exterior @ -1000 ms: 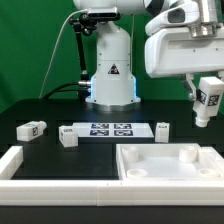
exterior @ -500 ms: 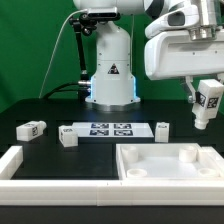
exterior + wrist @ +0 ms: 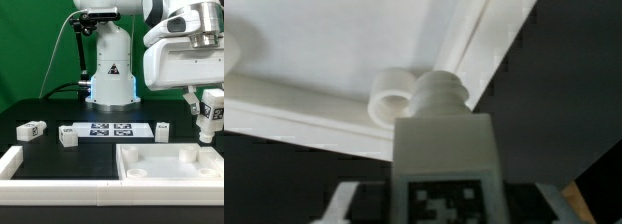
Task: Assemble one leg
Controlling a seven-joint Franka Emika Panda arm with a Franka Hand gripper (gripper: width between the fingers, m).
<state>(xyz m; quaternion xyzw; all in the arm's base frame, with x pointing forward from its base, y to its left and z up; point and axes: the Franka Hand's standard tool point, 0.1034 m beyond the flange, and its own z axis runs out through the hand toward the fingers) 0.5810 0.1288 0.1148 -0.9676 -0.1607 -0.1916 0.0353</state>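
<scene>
Gripper (image 3: 207, 104) is hanging at the exterior view's right, clamped on the leg (image 3: 207, 126). The fingers are pinching its upper part and the leg is hanging upright below them.

The leg is sitting over the near right corner of the square tray-like piece (image 3: 150, 168). In the exterior view a thin gap is showing between the two.

In the wrist view the leg (image 3: 441, 150) is running straight away from the camera. It is a smooth white plastic block with squared faces, carrying a black-and-white square tag on the side facing the lens. It is narrowing into a ribbed, rounded peg (image 3: 438, 88).

The peg is lining up just beside a raised round socket (image 3: 388, 99) in the corner of the square piece (image 3: 313, 110). I cannot tell whether it is centred on the socket.

The square piece is glossy white with a raised rim and a recessed floor.

Three more legs are lying loose on the matte black table (image 3: 60, 152):
- one at far left (image 3: 30, 128)
- one just left of the marker board (image 3: 68, 137)
- one just right of the marker board (image 3: 162, 129)

The marker board (image 3: 110, 129) is lying flat between the last two. A white L-shaped rail (image 3: 18, 162) is lying at near left.
</scene>
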